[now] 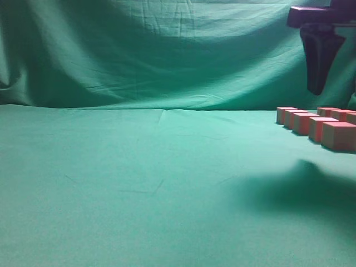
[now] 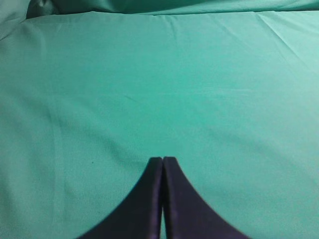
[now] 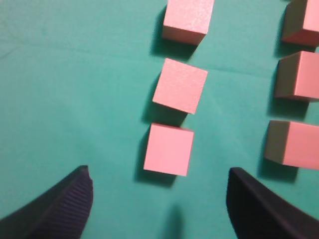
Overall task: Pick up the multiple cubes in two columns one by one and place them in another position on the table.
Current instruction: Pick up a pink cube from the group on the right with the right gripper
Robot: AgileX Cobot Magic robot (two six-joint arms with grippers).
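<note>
Several salmon-red cubes (image 1: pixel 339 135) stand in two columns at the right edge of the green table (image 1: pixel 139 183). In the right wrist view, three cubes of one column run up the middle, the nearest cube (image 3: pixel 168 149) square-on and the second cube (image 3: pixel 180 85) slightly turned. Three cubes of the other column (image 3: pixel 294 143) line the right edge. My right gripper (image 3: pixel 159 174) hangs open above the nearest cube, nothing between its fingers; from outside, the right gripper (image 1: pixel 316 89) is high over the rows. My left gripper (image 2: pixel 162 160) is shut over bare cloth.
An upright green cloth (image 1: pixel 167 50) with folds backs the table. The cubes' rows run off the right edge of the exterior view. A dark shadow (image 1: pixel 300 189) lies on the cloth in front of them.
</note>
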